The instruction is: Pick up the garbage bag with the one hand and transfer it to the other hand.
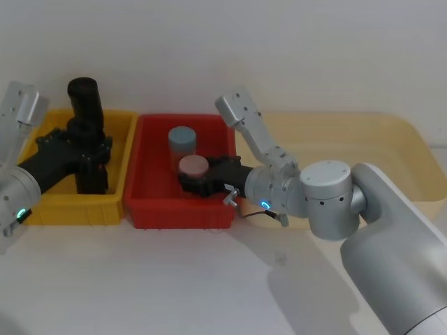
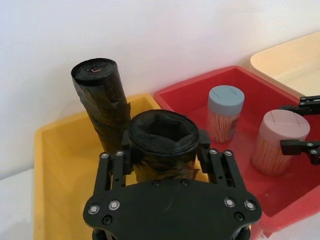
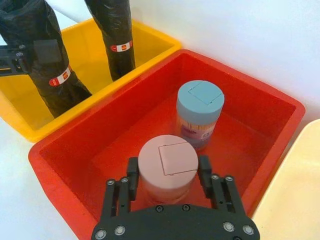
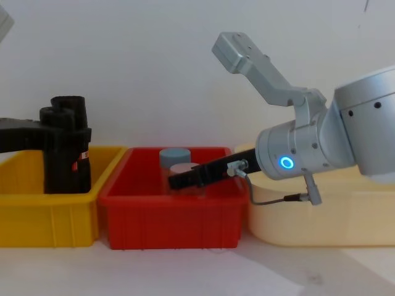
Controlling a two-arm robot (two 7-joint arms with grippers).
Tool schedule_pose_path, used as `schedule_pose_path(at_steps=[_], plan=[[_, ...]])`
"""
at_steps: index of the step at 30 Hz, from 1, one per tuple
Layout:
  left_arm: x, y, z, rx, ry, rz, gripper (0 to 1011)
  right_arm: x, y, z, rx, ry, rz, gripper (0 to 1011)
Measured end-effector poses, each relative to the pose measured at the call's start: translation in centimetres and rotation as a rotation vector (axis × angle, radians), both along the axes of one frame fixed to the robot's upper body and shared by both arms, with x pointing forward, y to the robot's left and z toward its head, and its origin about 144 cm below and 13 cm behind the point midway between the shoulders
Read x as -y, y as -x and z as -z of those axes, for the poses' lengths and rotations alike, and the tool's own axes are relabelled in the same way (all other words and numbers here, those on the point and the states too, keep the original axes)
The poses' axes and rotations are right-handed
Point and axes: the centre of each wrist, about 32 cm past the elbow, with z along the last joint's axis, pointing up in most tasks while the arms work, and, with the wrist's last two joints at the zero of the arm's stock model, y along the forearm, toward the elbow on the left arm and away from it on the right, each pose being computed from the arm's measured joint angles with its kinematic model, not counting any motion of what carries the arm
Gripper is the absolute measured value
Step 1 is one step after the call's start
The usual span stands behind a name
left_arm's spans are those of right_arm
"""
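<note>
Two black rolls stand in the yellow bin [image 1: 120, 150]. The nearer one is the garbage bag [image 2: 162, 132], with a red-and-white label band; its lower end rests on the bin floor [image 3: 65, 92]. My left gripper [image 2: 165, 150], on the green-lit arm, is closing on this roll near its top, one finger on each side. The second roll [image 2: 100, 100] leans just behind it, taller and free. My right gripper [image 3: 168, 172], on the blue-lit arm, is in the red bin [image 3: 55, 160], closing on a pink-capped jar [image 3: 167, 160] at cap height.
A blue-capped jar [image 3: 200, 102] stands in the red bin just beyond the pink one. A cream tray [image 1: 363, 132] lies right of the red bin. The three containers sit side by side against a white wall, with bare table in front.
</note>
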Motion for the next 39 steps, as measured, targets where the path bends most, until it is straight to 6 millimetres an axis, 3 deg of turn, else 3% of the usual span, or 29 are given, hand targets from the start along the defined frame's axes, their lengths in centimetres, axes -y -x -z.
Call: schedule_pose_path(at_steps=[3,10,39], plan=[[0.00,0.00,0.00,0.000,0.000,0.000,633,0.01,-0.01,0.00,-0.001,0.000,0.000,663],[0.00,0.00,0.00,0.000,0.000,0.000,519,0.03,-0.02,0.01,-0.001,0.000,0.001,659],[0.02,-0.06,-0.01,0.001,-0.002,0.001,353,0.03,-0.01,0.02,-0.001,0.000,0.001,659]])
